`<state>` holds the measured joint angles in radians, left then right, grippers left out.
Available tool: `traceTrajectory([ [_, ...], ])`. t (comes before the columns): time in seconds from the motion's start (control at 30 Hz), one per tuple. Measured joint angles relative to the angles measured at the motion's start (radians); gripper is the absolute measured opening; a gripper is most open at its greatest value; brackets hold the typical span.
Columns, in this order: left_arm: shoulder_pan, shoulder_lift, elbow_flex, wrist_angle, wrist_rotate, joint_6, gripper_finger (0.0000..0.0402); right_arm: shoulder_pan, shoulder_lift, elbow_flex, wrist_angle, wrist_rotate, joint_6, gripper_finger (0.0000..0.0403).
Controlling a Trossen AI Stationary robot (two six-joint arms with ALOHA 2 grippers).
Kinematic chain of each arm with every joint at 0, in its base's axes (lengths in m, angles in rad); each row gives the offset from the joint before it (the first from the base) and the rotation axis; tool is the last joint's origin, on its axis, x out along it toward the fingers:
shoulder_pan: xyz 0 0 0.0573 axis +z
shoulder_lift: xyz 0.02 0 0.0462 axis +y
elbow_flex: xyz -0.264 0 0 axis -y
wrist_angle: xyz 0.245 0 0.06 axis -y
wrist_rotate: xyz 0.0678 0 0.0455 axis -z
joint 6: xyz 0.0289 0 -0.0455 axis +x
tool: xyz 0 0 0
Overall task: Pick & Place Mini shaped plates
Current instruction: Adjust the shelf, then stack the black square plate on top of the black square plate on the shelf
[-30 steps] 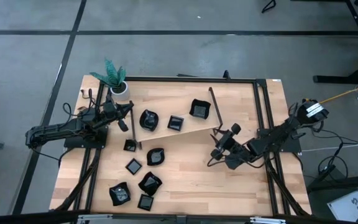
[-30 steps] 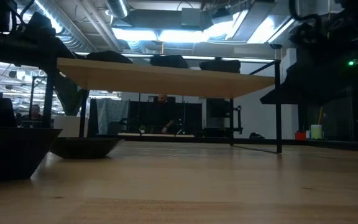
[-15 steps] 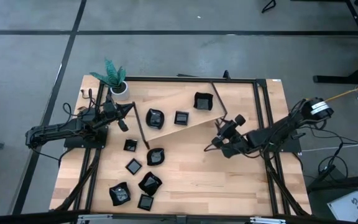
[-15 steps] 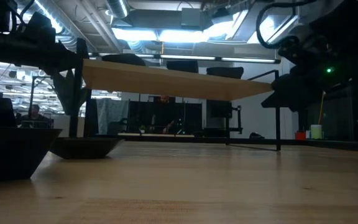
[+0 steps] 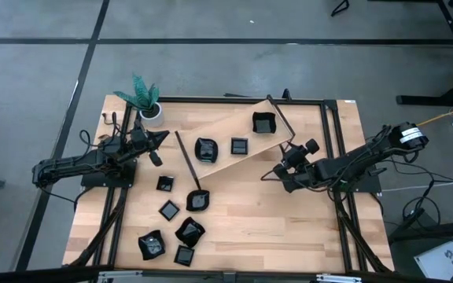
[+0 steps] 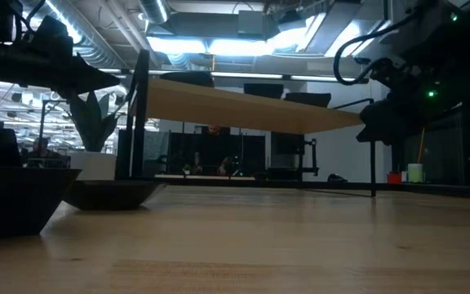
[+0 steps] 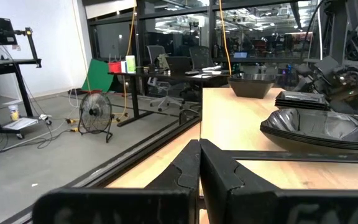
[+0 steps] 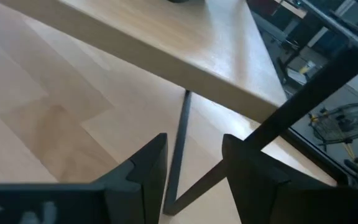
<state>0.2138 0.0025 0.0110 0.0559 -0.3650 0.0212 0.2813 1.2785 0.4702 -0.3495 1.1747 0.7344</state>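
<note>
Mini shaped plates are split up: three ride on a raised wooden shelf around the table's 12 o'clock, the rest sit loose on the table toward 7 o'clock. Right gripper is at 3 o'clock beside the shelf's black leg, fingers apart, holding nothing. Left gripper waits at 9 o'clock near a potted plant, fingers pressed together, empty.
</note>
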Motion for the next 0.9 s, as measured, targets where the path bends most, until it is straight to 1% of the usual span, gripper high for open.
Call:
traceTrajectory([
  [0.13,0.0,0.0,0.0,0.0,0.0,0.0,0.0004,0.0,0.0,0.0,0.009,-0.009,-0.001,0.0154],
  [0.23,0.0,0.0,0.0,0.0,0.0,0.0,0.0004,0.017,-0.01,0.0,0.042,-0.044,-0.013,0.0154],
  [0.3,0.0,0.0,0.0,0.0,0.0,0.0,0.0004,0.033,-0.025,0.0,0.058,-0.087,-0.031,0.0154],
  [0.4,0.0,0.0,0.0,0.0,0.0,0.0,0.0004,0.054,-0.066,0.0,0.063,-0.191,-0.035,0.0154],
  [0.47,0.0,0.0,0.0,0.0,0.0,0.0,0.0004,0.067,-0.099,0.0,0.062,-0.288,-0.056,0.0154],
  [0.53,0.0,0.0,0.0,0.0,0.0,0.0,0.0004,0.078,-0.134,0.0,0.068,-0.392,-0.104,0.0154],
  [0.6,0.0,0.0,0.0,0.0,0.0,0.0,0.0004,0.09,-0.164,0.0,0.074,-0.474,-0.176,0.0154],
  [0.77,0.0,0.0,0.0,0.0,0.0,0.0,0.0004,0.111,-0.226,-0.014,0.124,-0.598,-0.387,0.0154],
  [0.83,0.0,0.0,0.0,0.0,0.0,0.0,0.0004,0.115,-0.261,-0.059,0.196,-0.641,-0.452,0.0154],
  [0.9,0.0,0.0,0.0,0.0,0.0,0.0,0.0004,0.115,-0.31,-0.13,0.316,-0.684,-0.507,0.0154],
])
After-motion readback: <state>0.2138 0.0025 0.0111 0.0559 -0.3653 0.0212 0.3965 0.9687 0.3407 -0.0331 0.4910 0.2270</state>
